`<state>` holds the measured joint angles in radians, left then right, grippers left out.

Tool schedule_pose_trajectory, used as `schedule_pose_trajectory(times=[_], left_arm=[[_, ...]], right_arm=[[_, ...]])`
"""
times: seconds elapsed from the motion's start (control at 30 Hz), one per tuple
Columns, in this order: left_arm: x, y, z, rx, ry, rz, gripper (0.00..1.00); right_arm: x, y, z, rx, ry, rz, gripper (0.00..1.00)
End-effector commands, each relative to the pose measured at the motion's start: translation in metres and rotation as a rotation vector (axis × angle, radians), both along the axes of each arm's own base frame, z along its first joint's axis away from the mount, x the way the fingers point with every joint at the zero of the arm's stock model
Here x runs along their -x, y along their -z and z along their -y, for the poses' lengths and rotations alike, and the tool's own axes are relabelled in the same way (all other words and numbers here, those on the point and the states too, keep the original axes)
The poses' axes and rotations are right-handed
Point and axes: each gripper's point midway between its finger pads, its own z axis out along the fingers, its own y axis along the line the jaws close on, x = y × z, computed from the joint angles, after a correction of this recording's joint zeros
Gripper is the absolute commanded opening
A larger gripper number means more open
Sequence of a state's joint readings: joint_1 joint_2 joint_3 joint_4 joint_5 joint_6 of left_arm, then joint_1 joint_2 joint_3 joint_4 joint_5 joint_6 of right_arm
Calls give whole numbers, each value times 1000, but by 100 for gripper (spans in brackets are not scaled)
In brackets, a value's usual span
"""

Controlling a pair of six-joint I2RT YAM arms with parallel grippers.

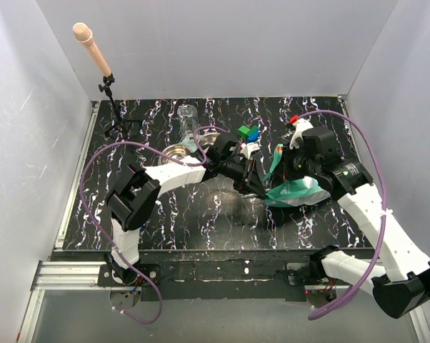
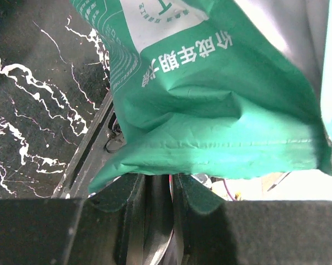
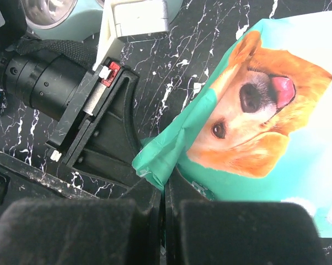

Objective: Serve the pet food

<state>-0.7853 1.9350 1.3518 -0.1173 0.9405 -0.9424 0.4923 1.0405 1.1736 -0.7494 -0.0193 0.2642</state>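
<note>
Right wrist view: right claw (image 3: 165,185) is closed tight on a crumpled corner of the bag (image 3: 254,110). The dog print faces up just beyond the fingertips. The grip looks meant to hold the bag up by this corner while the other arm works at it.

Left wrist view: left claw (image 2: 158,185) is nearly closed, its fingers pinching a thin grey metal strip (image 2: 156,237). The strip runs forward and vanishes under the bag's green edge, directly ahead of the fingertips. Judged to be a scoop handle, with the head under or inside the bag. Cannot confirm, since the head is hidden.

Top view: both claws meet at the bag from opposite sides, close together. The bag lies slumped on its side between them, not upright.

Kibble: none visible in any view. Judged to be inside the bag, ahead of the left claw.

Bowl (image 1: 178,151) sits well behind the left claw, beside that arm's forearm. No kibble seen in it.

Step judged: scooping, early on, with nothing served yet. Risk: the slack bag folds over the scoop, or the pinched corner slips.
</note>
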Motion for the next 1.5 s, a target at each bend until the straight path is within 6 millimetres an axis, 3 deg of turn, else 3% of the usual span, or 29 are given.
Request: schedule_pose_trajectory(times=[0.0, 0.13, 0.27, 0.47, 0.6, 0.7, 0.8, 0.87, 0.97, 1.1, 1.17, 1.23, 1.37, 1.47], left_arm=[[-8, -51, -10, 154, -9, 199, 0], [3, -55, -36, 127, -28, 208, 0], [8, -62, -57, 77, -58, 229, 0], [2, -59, -62, 69, -76, 108, 0], [-12, -71, -59, 104, -164, 43, 0], [-23, -50, -68, -127, -259, -27, 0], [-15, -32, -83, -345, -297, -200, 0], [-12, -31, -92, -443, -317, -313, 0], [-8, -39, -103, -553, -370, -438, 0], [-12, -54, -112, -652, -544, -540, 0], [-22, -56, -105, -624, -640, -575, 0], [-29, -50, -85, -555, -667, -587, 0], [-30, 2, -39, -540, -651, -575, 0], [-53, 40, -6, -474, -640, -488, 0]], right_arm=[[-6, -58, -5, -143, -25, 183, 1], [-5, -49, 17, -56, 7, 186, 1], [0, -45, 16, -49, -13, 166, 1], [2, -45, 16, -50, -8, 143, 1], [4, -44, 21, -31, 0, 145, 1], [4, -46, 24, -17, 19, 130, 1], [-1, -53, 19, -19, 39, 118, 1], [-9, -55, 16, 1, 84, 131, 1], [-15, -58, -3, 9, 83, 135, 1], [-25, -68, -19, 6, 124, 146, 1], [-26, -73, -27, -26, 118, 139, 1], [-25, -77, -36, -64, 98, 135, 1], [-22, -80, -50, -124, 60, 101, 1], [-19, -80, -57, -161, 44, 78, 1]])
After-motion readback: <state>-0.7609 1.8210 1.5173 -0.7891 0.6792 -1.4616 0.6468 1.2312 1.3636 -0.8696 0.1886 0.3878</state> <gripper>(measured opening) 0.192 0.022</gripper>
